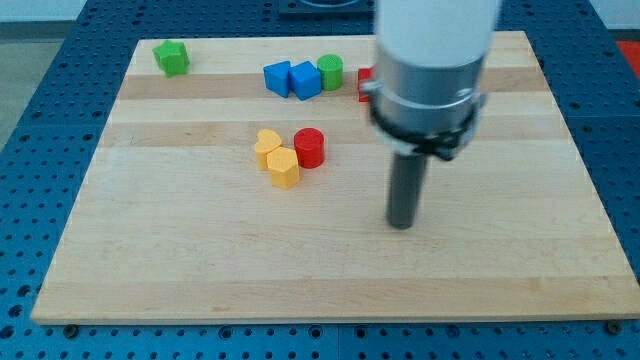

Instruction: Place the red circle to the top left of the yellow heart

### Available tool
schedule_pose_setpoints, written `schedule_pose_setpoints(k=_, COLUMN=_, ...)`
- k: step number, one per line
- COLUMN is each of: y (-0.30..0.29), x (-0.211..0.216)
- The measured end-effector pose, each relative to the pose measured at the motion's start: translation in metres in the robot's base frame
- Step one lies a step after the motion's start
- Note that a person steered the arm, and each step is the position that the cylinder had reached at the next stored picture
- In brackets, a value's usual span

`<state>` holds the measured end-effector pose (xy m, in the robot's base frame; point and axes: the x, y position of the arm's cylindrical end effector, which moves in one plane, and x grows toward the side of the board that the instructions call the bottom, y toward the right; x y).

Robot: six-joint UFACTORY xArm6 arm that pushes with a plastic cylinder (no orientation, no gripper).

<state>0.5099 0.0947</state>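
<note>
The red circle (309, 147) stands near the middle of the wooden board (180, 260). It is close to the right side of two yellow blocks: a yellow heart (267, 143) and, just below it, a yellow hexagon-like block (283, 167). My tip (402, 222) rests on the board to the lower right of the red circle, well apart from it. The arm's white body hides part of the board's top right.
Near the view's top stand two blue blocks (291, 78) side by side and a green cylinder (330, 71) next to them. A red block (366, 83) is partly hidden behind the arm. A green block (171, 57) sits at the top left corner.
</note>
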Motion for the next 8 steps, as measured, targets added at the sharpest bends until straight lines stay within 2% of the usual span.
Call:
schedule_pose_setpoints(k=1, y=0.032, x=-0.037)
schedule_pose_setpoints(k=2, y=-0.010, x=-0.036)
schedule_pose_setpoints(k=3, y=-0.086, x=-0.020)
schedule_pose_setpoints(k=4, y=-0.134, x=-0.020)
schedule_pose_setpoints(k=5, y=-0.135, x=-0.020)
schedule_pose_setpoints(k=6, y=-0.105, x=-0.010)
schedule_pose_setpoints(k=7, y=-0.055, x=-0.019)
schedule_pose_setpoints(k=8, y=-0.048, x=-0.060)
